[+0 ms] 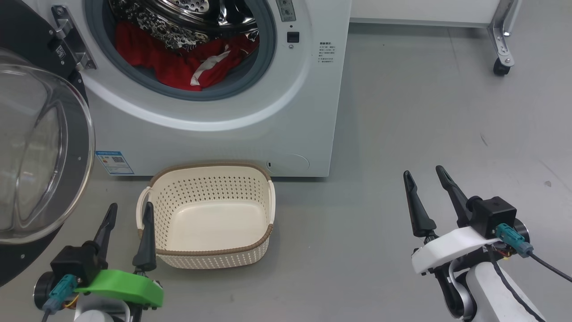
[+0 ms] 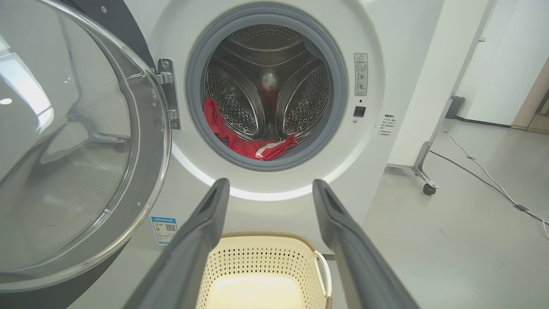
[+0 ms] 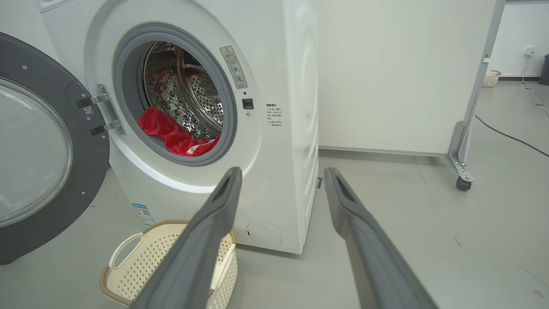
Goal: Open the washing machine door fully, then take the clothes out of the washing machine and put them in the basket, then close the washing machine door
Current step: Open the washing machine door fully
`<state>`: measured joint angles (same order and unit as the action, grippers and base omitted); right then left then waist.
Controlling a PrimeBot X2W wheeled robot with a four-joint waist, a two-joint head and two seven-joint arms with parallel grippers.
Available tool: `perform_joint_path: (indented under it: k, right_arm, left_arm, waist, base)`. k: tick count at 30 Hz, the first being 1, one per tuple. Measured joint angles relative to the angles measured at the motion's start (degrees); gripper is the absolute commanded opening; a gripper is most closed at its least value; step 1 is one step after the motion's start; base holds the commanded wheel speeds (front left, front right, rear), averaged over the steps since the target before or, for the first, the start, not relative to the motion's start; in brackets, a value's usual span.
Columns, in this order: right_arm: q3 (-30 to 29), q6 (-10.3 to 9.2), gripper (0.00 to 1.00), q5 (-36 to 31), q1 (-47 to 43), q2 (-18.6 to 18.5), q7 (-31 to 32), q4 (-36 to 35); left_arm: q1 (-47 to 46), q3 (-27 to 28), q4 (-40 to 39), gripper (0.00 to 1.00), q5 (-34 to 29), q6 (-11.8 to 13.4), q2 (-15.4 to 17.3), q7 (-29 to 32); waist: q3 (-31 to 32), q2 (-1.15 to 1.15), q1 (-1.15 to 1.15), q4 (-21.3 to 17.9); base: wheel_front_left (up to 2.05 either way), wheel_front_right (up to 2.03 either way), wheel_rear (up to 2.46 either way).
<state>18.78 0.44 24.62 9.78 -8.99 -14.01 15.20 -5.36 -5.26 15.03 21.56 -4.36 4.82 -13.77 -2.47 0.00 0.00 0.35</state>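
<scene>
Clearly left gripper (image 1: 131, 205) and right gripper (image 1: 423, 171) spread wide, empty. The clothes (image 1: 178, 67) lie in the washing machine (image 1: 290, 112) above the basket (image 1: 210, 166); the door (image 1: 44, 147) stands open beside. Right wrist view adds a wheeled panel (image 3: 386, 77).

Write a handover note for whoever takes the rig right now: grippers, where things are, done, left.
Grippers: left gripper open, empty, beside the basket's left handle; right gripper open, empty, over the floor right of the machine.
Things: washing machine door swung wide to the left; clothes lying in the washing machine drum, at the porthole's lower lip; basket empty, on the floor in front.
Done: door open.
Left: move clothes to basket, close door.
</scene>
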Motion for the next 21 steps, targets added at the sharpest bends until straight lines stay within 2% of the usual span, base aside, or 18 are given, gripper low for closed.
perform_joint_path:
  k: [21]
  right_arm:
    - [-0.1, 0.01, 1.0, -0.03, 0.01, -0.41, -0.01, -1.22]
  left_arm:
    - [0.35, 1.08, -2.47, 1.0, 0.1, 1.11, -0.3, -0.41]
  waist:
    - [-1.64, 0.0, 0.0, 0.14]
  base:
    - [0.0, 0.0, 0.0]
